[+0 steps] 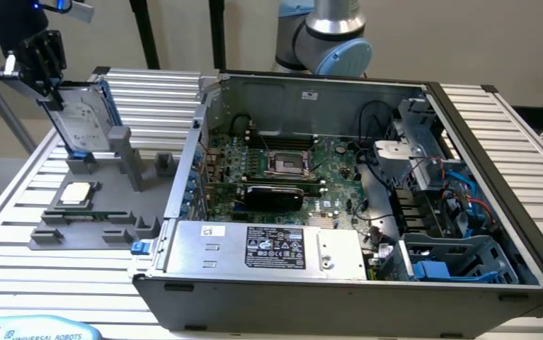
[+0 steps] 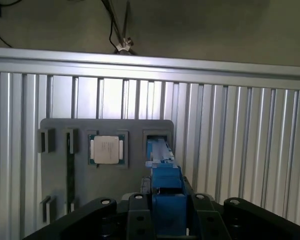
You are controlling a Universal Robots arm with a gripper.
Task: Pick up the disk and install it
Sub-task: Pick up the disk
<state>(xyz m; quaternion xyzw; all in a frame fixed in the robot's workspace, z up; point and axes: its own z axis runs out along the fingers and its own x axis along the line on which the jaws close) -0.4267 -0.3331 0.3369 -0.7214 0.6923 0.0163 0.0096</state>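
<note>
The disk (image 1: 82,120) is pinched nearly upright by the end effector (image 1: 52,85). It is held above the grey holder (image 1: 82,237) by the desk's (image 1: 25,283) edge.

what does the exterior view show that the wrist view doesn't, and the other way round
Exterior view: the open computer case, its motherboard, the silver box with a black label and the arm. Wrist view: dark cables beyond the table's edge. Both: the gripper closed on the disk, the square chip, the grey fixture.
</note>
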